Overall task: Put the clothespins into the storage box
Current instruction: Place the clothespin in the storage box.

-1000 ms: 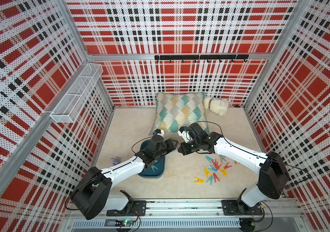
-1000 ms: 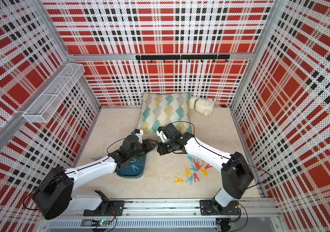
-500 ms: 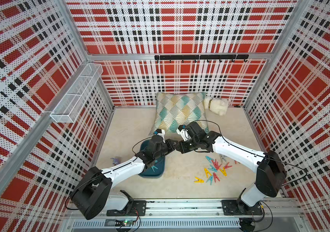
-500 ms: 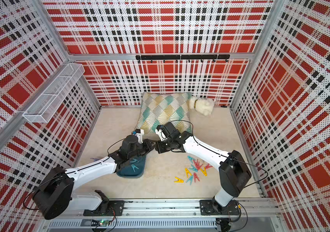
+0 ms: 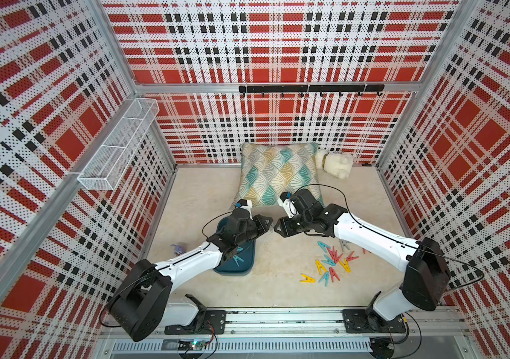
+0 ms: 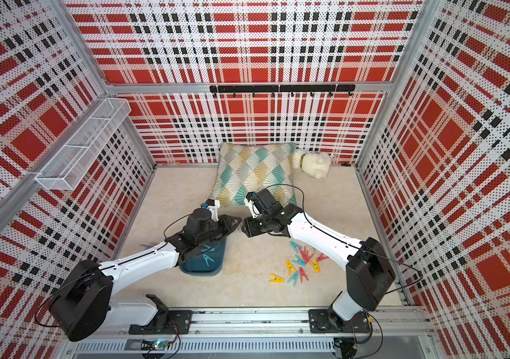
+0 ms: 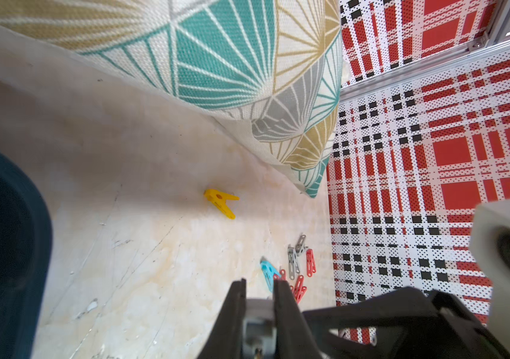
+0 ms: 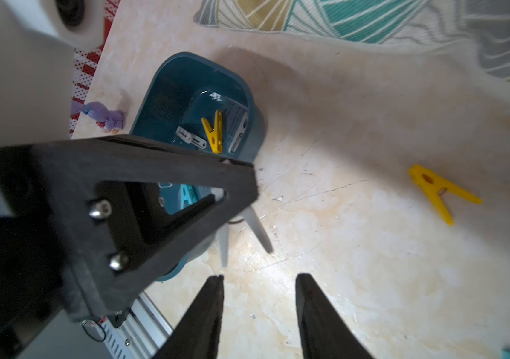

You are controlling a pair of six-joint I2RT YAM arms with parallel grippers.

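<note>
Held peg: a grey clothespin is up in the air between the two arms. Its two legs stick out of the left gripper's tip.
Left gripper: the left gripper has its fingers pressed together on the grey clothespin. It hangs above the floor, near the box.
Right gripper: the right gripper points at the left one, tip close to tip. Its fingers are spread apart with nothing between them.
Box: the storage box sits on the floor, partly under the left arm.
Pegs in the box: a yellow peg and two grey pegs lie inside. A top view also shows blue pegs in there.
Pegs on the floor: a pile of clothespins in yellow, blue, red and grey lies beside the right arm, well apart from the box.
Peg alone: one lone yellow peg lies on the floor near the pillow's corner.
Around: a pillow and a white fluffy toy are by the back wall. A small purple toy lies just beside the box. A wire basket hangs on the left wall.
</note>
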